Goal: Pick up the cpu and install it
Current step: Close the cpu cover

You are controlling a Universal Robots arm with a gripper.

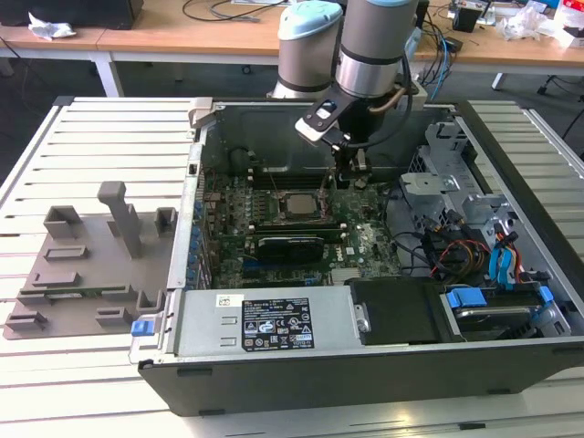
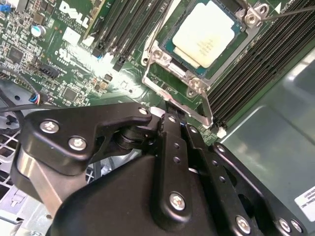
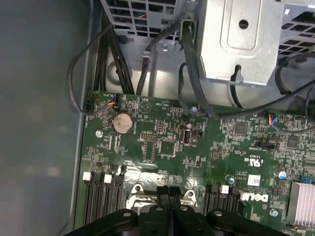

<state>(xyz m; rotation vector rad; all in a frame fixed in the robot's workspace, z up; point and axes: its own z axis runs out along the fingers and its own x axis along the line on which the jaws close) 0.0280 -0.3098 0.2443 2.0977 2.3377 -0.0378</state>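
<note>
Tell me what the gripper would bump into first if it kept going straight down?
Probably the metal frame right beside the cpu, or the green board around it. The gripper points just off the chip, though depth is unclear.

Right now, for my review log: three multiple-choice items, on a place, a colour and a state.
1. The cpu lies: A in the socket on the motherboard; B on a shelf; C between the fingers.
2. The motherboard is: A red; B green; C white.
3. The gripper is: A shut on the cpu; B wide open; C shut, empty.
1A: it sits framed in the socket. 2B: green in both wrist views. 3C: its fingers meet with nothing between.
</note>
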